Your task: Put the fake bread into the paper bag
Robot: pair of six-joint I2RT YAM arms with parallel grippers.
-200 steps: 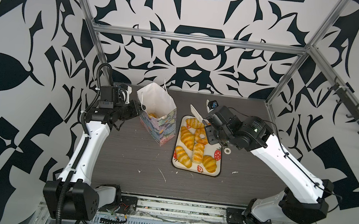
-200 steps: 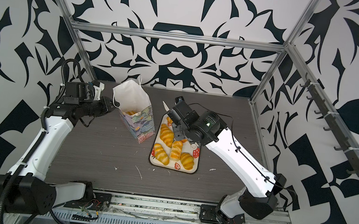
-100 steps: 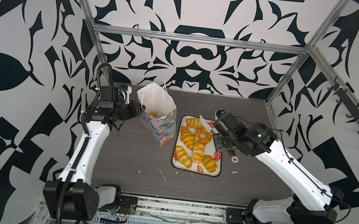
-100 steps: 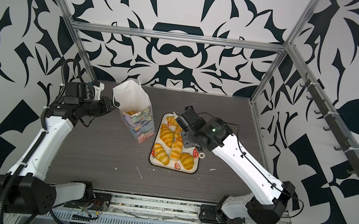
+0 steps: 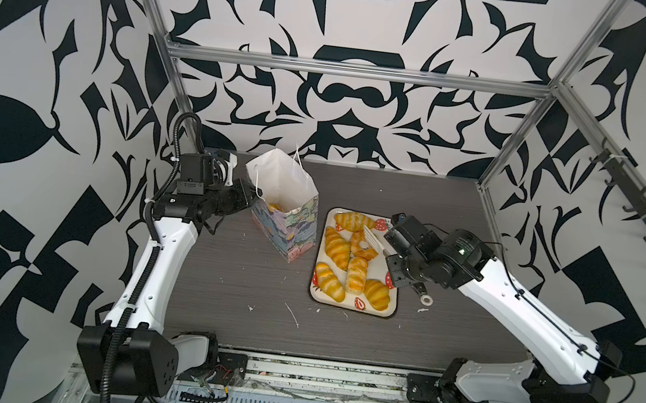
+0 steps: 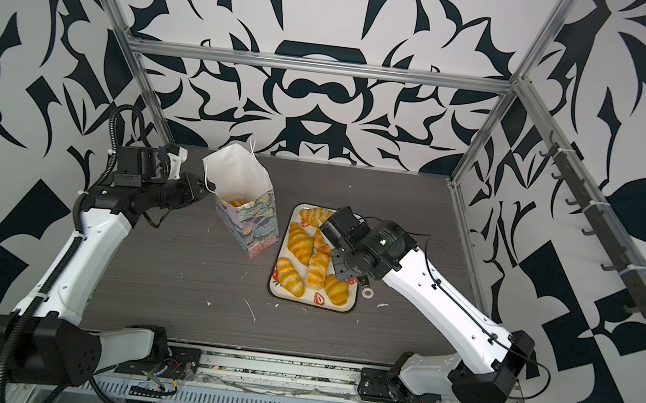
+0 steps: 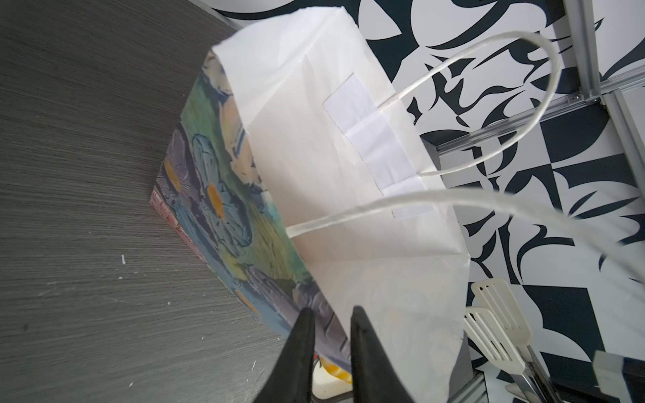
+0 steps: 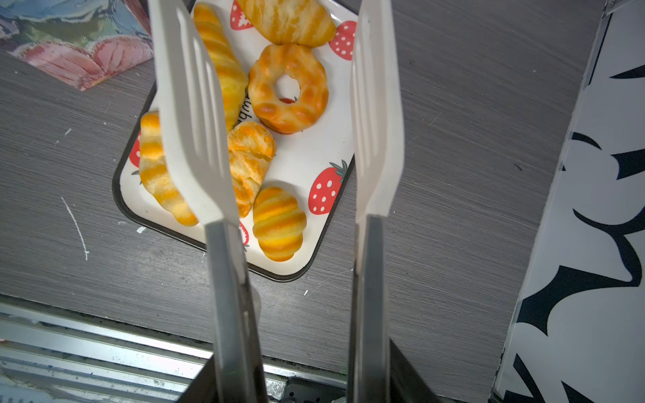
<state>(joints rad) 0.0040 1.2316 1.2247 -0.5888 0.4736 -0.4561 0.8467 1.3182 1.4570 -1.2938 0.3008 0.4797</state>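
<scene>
Tabletop of dark grey wood grain (image 5: 245, 276), seen from above in both top views. An upright rectangular paper bag (image 5: 293, 224), white inside with a blue, purple and green painted print outside and thin white cord handles, stands left of centre with its mouth open; one piece of glossy golden-yellow fake bread (image 5: 275, 207) shows deep inside it. Just beside the bag lies a cream rectangular tray printed with red strawberries (image 5: 344, 306), holding six more pieces: five croissant-shaped rolls and one ring doughnut (image 5: 358, 246). The left gripper (image 5: 249, 201) meets the bag's left rim. The right gripper (image 5: 389, 242) hangs over the tray's right edge, carrying white slotted tongs (image 5: 370, 237).

Left wrist view: the left gripper's (image 7: 331, 328) two black jaws stand a little apart at the bag's (image 7: 349, 174) wall, printed side behind one, white lining behind the other.

Right wrist view: the right gripper (image 8: 303, 383) clasps the tongs (image 8: 223, 279) by their grey metal arms; the white blades stand apart above the tray (image 8: 307, 146), holding nothing. The doughnut (image 8: 289, 89) lies between the blades in this view, untouched.
</scene>
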